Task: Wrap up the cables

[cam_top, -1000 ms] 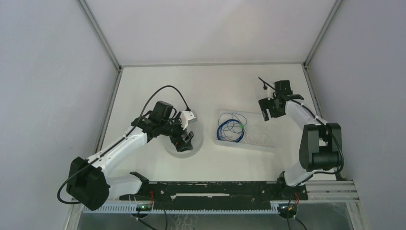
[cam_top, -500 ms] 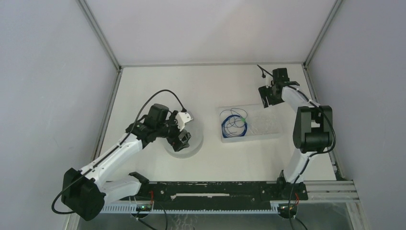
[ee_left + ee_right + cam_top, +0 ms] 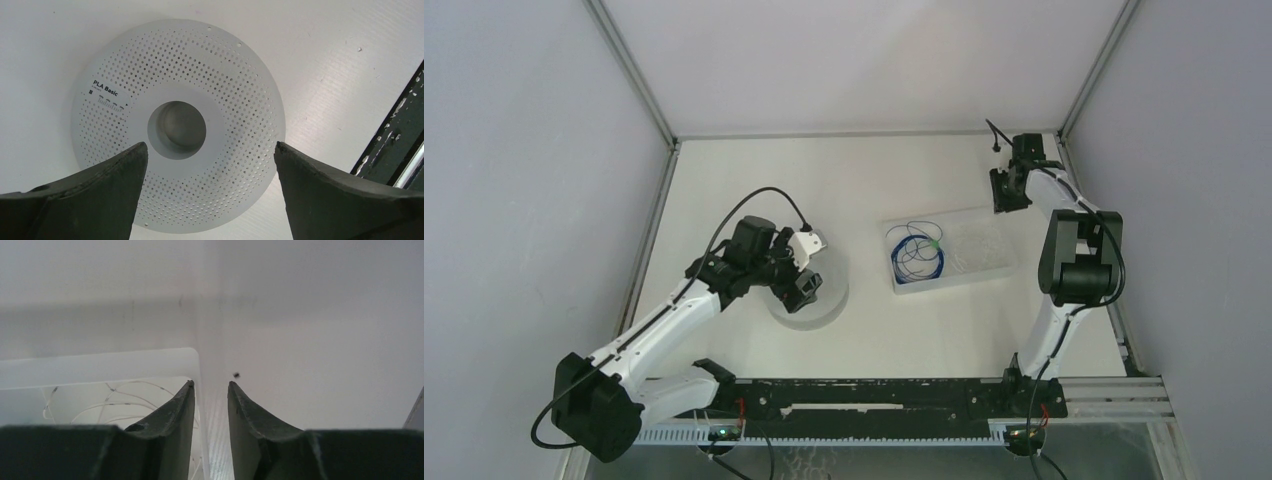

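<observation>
So, left gripper [image 3: 210, 150]: fingers wide apart, holding nothing, hovering over the spool [image 3: 225, 75].
Right gripper [image 3: 209, 385]: fingers nearly together, closing on the tray [image 3: 100, 367] wall at its far-right corner.
Cables [image 3: 979, 243]: thin pale loops, lying in the right half of the tray.
Blue coil [image 3: 896, 255]: left half of the same tray.
Surface: white table [image 3: 754, 180]; spool left of centre, tray right of centre.
Room: pale walls [image 3: 524, 150] on three sides.
Count: two arms, one spool, one tray, one blue coil; the number of pale loops is too fine to tell.
</observation>
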Robot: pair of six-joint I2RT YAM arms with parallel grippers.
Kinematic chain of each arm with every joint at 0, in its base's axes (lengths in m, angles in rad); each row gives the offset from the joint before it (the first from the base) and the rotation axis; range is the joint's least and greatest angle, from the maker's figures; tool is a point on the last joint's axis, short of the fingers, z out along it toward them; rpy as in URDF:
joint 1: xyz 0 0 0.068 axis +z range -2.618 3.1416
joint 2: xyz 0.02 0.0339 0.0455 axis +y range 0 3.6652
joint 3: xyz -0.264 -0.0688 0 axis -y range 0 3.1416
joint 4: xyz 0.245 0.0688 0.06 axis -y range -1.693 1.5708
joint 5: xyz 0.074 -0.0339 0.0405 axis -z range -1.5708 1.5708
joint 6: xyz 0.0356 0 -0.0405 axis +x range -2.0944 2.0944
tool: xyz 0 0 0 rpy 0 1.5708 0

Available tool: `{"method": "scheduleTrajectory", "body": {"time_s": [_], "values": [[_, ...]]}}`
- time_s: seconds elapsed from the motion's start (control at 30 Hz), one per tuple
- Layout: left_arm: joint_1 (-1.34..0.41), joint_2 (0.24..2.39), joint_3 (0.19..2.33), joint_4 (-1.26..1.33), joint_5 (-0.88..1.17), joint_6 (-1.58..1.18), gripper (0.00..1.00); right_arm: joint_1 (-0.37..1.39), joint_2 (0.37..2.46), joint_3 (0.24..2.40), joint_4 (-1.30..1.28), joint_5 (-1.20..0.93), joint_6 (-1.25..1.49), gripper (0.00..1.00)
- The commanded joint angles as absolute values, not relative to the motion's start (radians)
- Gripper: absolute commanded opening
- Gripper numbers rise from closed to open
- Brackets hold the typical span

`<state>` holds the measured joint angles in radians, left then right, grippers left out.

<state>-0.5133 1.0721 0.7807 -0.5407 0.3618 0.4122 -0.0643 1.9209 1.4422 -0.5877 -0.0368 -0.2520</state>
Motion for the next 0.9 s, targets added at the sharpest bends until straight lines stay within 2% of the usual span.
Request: {"method": "scheduleTrajectory", "body": {"time_s": [0.0,0.17,0.5,0.73,0.87], "values": [[-0.514,1.053,0.765,-0.503,0.344,0.429,1.00,-0.086,1.916,1.439,-0.567,-0.057,-0.176,0.34],[-0.514,1.055,0.765,-0.499,0.329,0.424,1.00,-0.112,1.938,1.440,-0.559,-0.084,-0.122,0.22],[-0.506,1.071,0.761,-0.457,0.253,0.397,1.00,-0.134,1.979,1.525,-0.539,-0.054,-0.020,0.09],[-0.503,1.131,0.763,-0.454,0.253,0.395,1.00,-0.140,2.051,1.621,-0.553,-0.078,0.026,0.08],[-0.503,1.156,0.768,-0.454,0.250,0.393,1.00,-0.144,2.061,1.637,-0.567,-0.110,0.007,0.15]]}}
